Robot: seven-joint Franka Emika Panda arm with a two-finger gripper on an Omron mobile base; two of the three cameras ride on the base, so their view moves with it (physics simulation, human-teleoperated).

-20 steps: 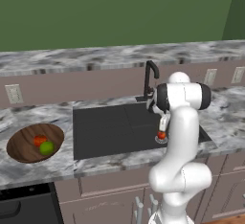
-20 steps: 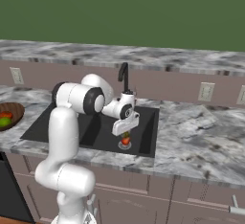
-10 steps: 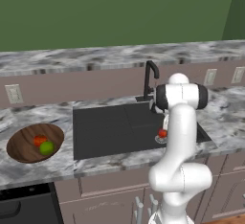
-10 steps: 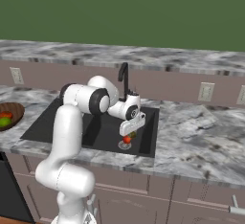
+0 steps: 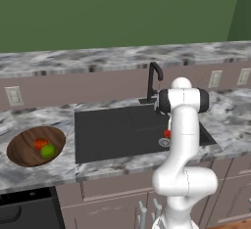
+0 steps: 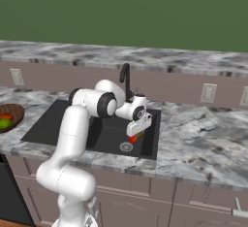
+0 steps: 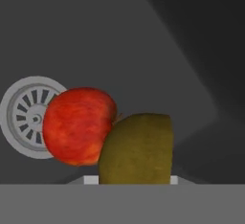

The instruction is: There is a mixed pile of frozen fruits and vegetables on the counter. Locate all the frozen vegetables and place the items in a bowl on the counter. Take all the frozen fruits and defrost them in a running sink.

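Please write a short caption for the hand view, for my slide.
Hand view: red apple and olive-green fruit touching above the dark sink floor, beside the silver drain.

Red ball (image 7: 79,125) touching olive-green piece (image 7: 136,149), low over sink (image 5: 112,132) drain (image 7: 28,117).

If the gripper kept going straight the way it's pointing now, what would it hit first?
Probably the sink floor beside the drain. The gripper, shut on the green fruit, points down into the basin; the red fruit sits alongside, depth unclear.
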